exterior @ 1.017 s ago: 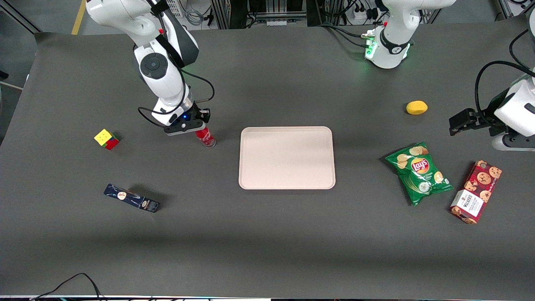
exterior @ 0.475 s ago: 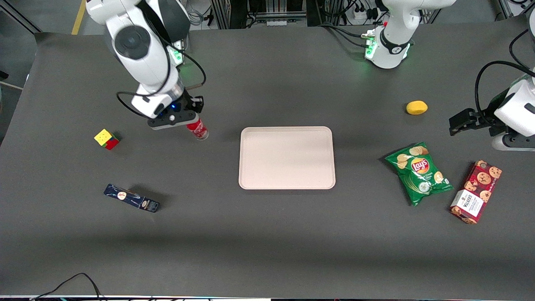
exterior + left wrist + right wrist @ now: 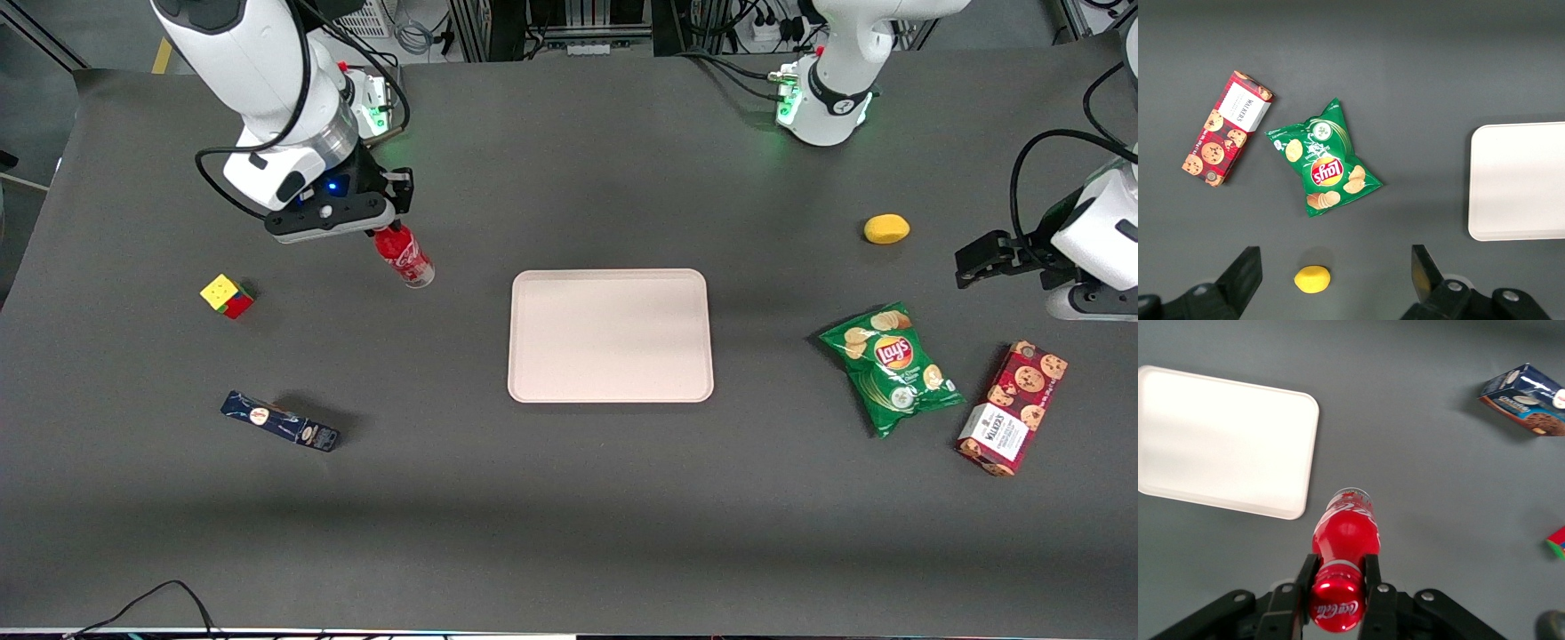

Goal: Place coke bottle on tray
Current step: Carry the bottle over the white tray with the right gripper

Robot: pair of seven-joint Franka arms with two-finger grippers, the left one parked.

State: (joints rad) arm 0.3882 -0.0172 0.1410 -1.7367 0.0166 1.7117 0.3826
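Observation:
My right gripper point(image 3: 384, 228) is shut on the neck of the coke bottle point(image 3: 404, 256), a small red bottle with white script and a clear base. The bottle hangs from the fingers above the table, lifted clear of it. In the right wrist view the fingers point(image 3: 1305, 572) clamp just under the red cap, and the bottle point(image 3: 1346, 533) hangs below my gripper point(image 3: 1337, 571). The pale cream-pink tray point(image 3: 610, 334) lies flat at the table's middle, toward the parked arm from the bottle. It also shows in the right wrist view point(image 3: 1218, 440) and the left wrist view point(image 3: 1518, 180).
A colour cube point(image 3: 227, 295) and a dark blue box point(image 3: 280, 421) lie toward the working arm's end. A green crisp bag point(image 3: 891, 366), a red cookie box point(image 3: 1012, 407) and a yellow lemon point(image 3: 886, 228) lie toward the parked arm's end.
My gripper has risen with the coke bottle in it, lifting it off the table, and shifted a little farther from the tray. The tray has not moved.

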